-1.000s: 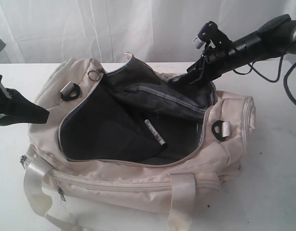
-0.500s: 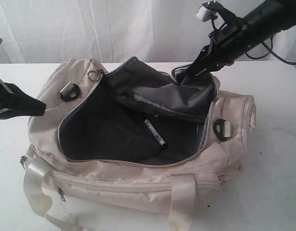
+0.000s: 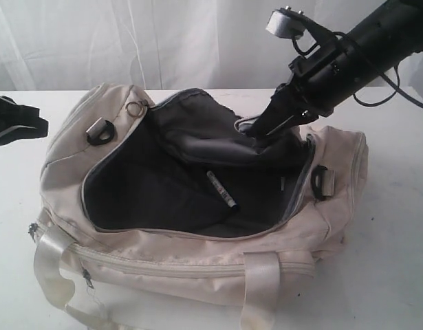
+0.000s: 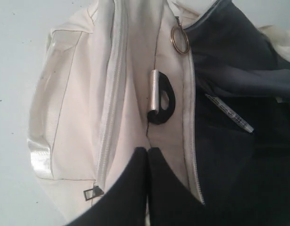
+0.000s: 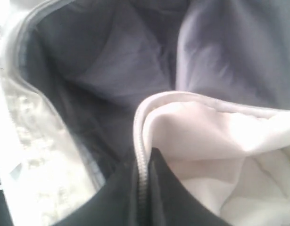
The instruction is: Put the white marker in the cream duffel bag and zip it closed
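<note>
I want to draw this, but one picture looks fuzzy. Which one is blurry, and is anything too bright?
Right wrist view is the fuzzy one, and the cream duffel bag glares almost pure white there. Left wrist view is sharp: the white marker shows crisply. Exterior view is fairly clear, a bit grainy.

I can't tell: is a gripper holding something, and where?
The right gripper pinches the zipper edge of the cream duffel bag; the left gripper holds nothing.

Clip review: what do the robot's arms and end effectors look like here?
The right arm is thick, tubular and black, with thin black cables and a small pale grey block at its wrist. The left end effector and right end effector are black wedges tapering to narrow tips.
</note>
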